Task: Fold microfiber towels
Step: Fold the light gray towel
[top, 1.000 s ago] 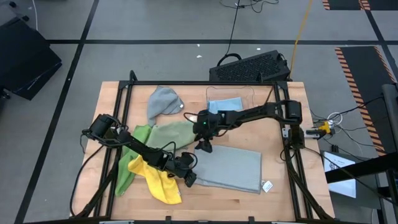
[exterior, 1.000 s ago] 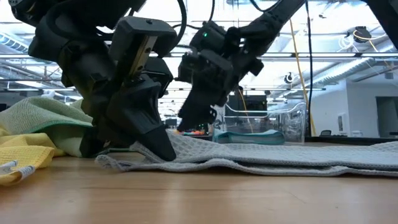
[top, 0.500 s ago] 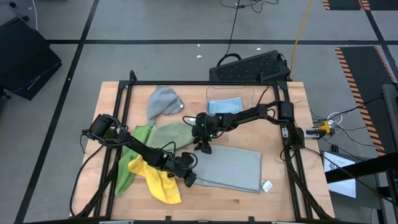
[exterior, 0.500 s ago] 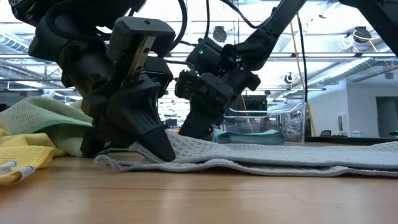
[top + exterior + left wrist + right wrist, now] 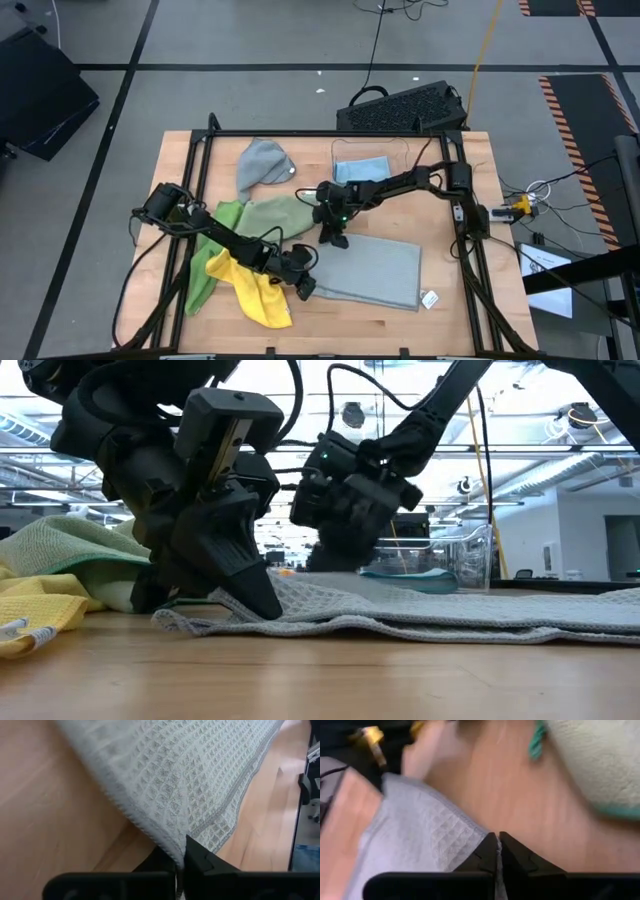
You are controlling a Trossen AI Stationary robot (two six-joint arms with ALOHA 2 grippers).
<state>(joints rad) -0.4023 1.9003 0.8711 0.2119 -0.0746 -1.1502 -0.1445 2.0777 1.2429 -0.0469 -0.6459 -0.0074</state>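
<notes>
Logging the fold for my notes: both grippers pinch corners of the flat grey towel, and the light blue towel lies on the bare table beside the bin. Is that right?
Not quite. The light blue towel lies inside the clear bin, as the high view shows. The rest holds: the left gripper and right gripper each pinch a corner of the flat grey towel.

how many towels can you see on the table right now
6: grey towel spread flat in front, crumpled grey towel at back, sage towel, bright green towel, yellow towel, light blue towel in the clear bin.

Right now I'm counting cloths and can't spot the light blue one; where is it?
In the high view the light blue towel lies inside the clear plastic bin at the table's far edge, just beyond the right gripper.
</notes>
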